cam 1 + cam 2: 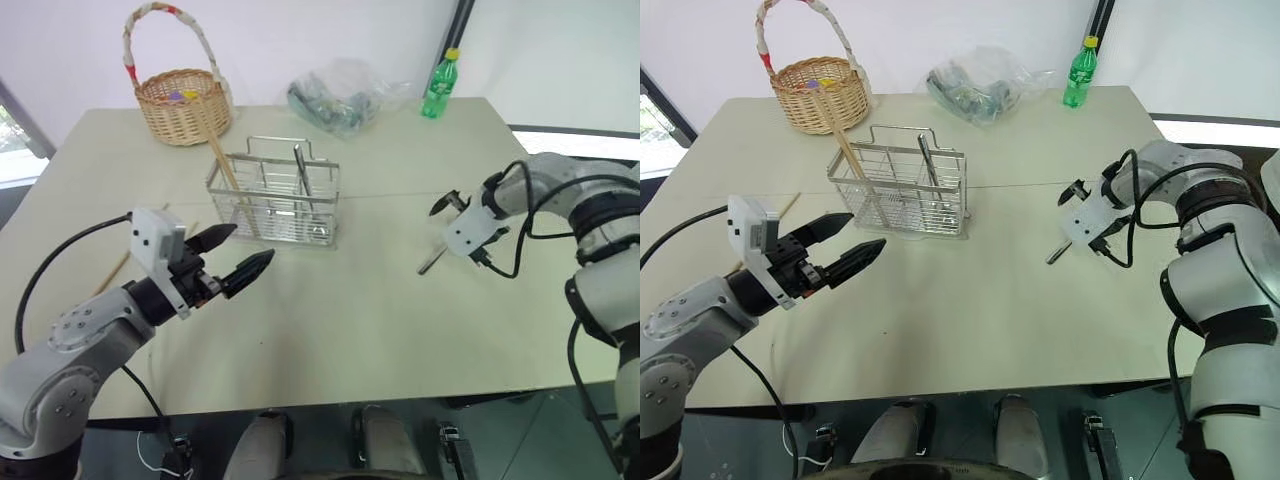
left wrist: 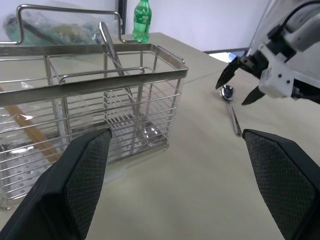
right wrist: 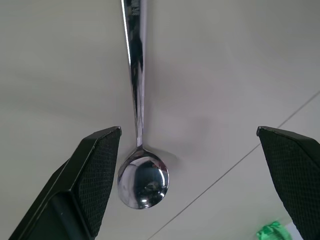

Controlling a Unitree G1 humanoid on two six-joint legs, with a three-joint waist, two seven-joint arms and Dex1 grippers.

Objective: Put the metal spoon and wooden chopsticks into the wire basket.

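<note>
The metal spoon (image 3: pixel 141 176) lies on the table at the right, bowl toward the far side. My right gripper (image 1: pixel 452 205) hangs open just above its bowl, tilted downward, one finger on each side. The wire basket (image 1: pixel 272 200) stands at the table's middle. One wooden chopstick (image 1: pixel 222 165) leans in its left compartment, and a metal handle (image 1: pixel 300 170) stands in another. A second chopstick (image 1: pixel 790 205) lies on the table at the left, partly hidden by my left arm. In front of the basket my left gripper (image 1: pixel 250 243) is open, level and empty.
A round wicker basket (image 1: pixel 182 100) with a hoop handle stands at the far left of the table (image 1: pixel 350 330). A clear plastic bag (image 1: pixel 335 95) and a green bottle (image 1: pixel 440 88) sit along the far edge.
</note>
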